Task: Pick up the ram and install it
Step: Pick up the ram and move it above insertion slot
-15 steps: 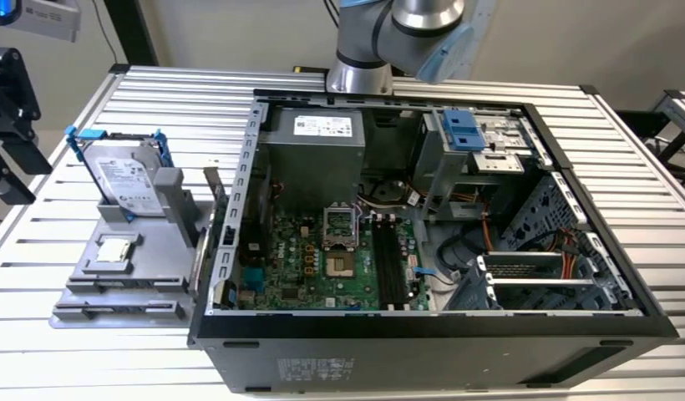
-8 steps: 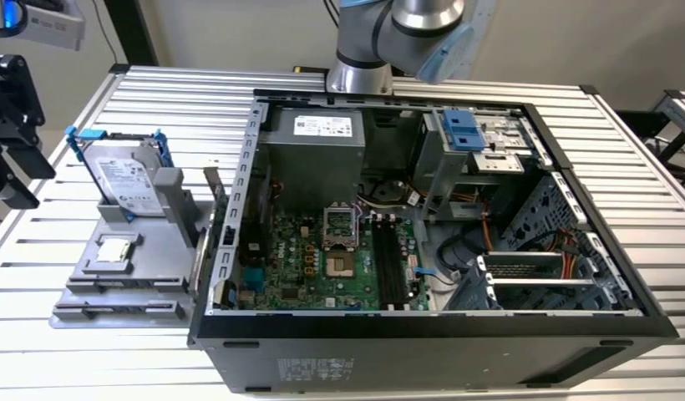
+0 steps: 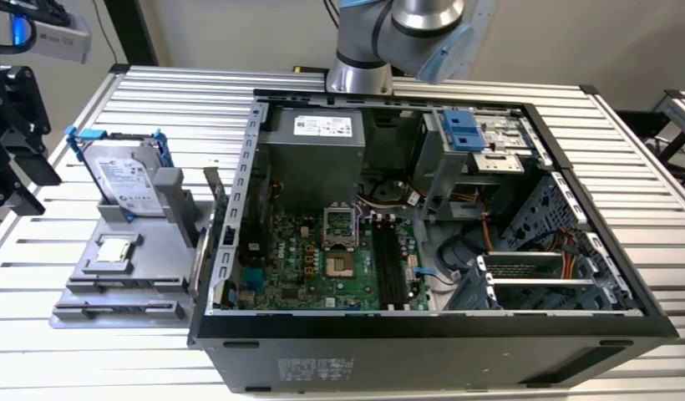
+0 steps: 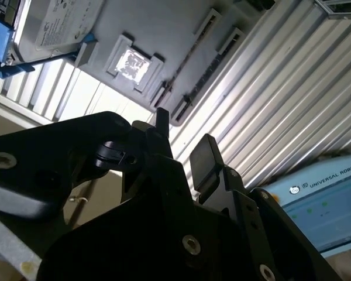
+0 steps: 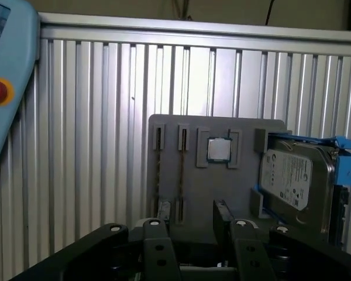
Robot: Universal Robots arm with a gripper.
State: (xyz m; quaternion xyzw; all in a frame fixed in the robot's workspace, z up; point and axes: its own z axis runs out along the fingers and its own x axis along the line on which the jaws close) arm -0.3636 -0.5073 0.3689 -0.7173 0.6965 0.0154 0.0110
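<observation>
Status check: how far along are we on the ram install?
Done: nothing yet; the black motherboard slots look empty. In hand: nothing; the black gripper is open near the grey tray. Left: pickup and install; the thin ram stick sits in its tray slot.

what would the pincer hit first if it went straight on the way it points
The pincer would probably meet the grey holder first, near its two narrow slots; depth is unclear.

The table (image 3: 153, 92) is ribbed bare metal, the holder (image 3: 131, 286) matt grey plastic.
</observation>
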